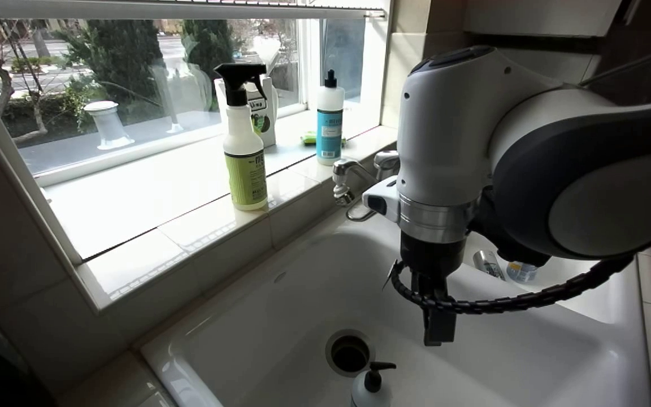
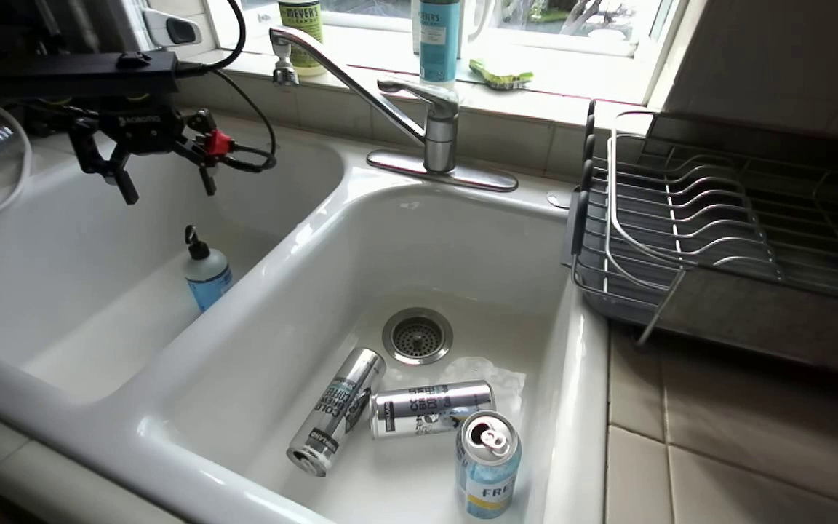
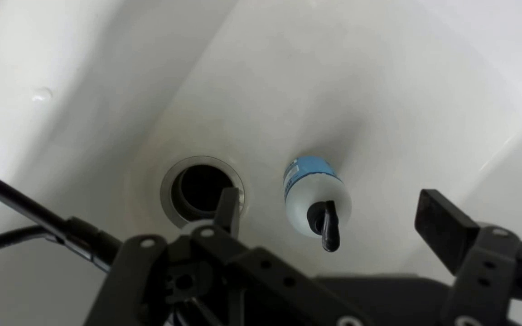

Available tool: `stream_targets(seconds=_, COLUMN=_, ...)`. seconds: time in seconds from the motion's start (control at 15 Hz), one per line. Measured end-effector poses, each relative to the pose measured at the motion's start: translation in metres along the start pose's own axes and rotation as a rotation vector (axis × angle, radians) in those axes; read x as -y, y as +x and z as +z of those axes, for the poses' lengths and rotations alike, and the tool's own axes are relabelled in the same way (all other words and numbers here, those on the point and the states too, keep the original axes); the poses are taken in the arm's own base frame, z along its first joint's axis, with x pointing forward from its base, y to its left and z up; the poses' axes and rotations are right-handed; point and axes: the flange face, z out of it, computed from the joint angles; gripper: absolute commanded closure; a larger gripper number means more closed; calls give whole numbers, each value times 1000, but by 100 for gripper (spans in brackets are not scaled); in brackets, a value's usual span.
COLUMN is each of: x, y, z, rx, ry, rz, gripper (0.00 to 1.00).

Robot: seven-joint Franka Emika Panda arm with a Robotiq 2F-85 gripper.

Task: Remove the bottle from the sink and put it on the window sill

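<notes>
The bottle, with a light-blue label and black pump top, stands upright in a basin near its drain. It shows in both exterior views (image 1: 369, 394) (image 2: 209, 284) and in the wrist view (image 3: 308, 185). The white sink (image 2: 244, 306) has two basins. My gripper (image 2: 169, 187) is open and empty above the bottle's basin, not touching the bottle. In the wrist view the bottle appears between the two spread fingers of the gripper (image 3: 334, 206). The white tiled window sill (image 1: 184, 234) runs along the window behind the sink, also in view at the back (image 2: 564, 98).
A yellow-green spray bottle (image 1: 246, 175) and a slim teal bottle (image 1: 330, 127) stand on the sill. The chrome faucet (image 2: 361, 80) rises between basins and sill. Cans (image 2: 433, 407) lie or stand in the neighbouring basin. A dish rack (image 2: 724, 240) stands beside it.
</notes>
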Motion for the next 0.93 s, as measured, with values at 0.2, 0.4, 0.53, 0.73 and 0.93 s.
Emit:
stream_targets(seconds=0.2, x=14, y=16, z=13, rx=-43, ry=-7, rz=-60, gripper=0)
stream_targets(seconds=0.4, x=30, y=31, z=27, rx=-81, ry=-7, rz=-96, gripper=0)
stream_targets(seconds=0.53, x=39, y=37, z=37, rx=-91, ry=-2, rz=-101, gripper=0)
stream_targets(seconds=0.73, x=42, y=42, z=56, rx=-84, ry=2, rz=-80, gripper=0)
stream_targets(seconds=0.93, x=39, y=45, z=68, rx=-91, ry=-11, rz=-51, gripper=0)
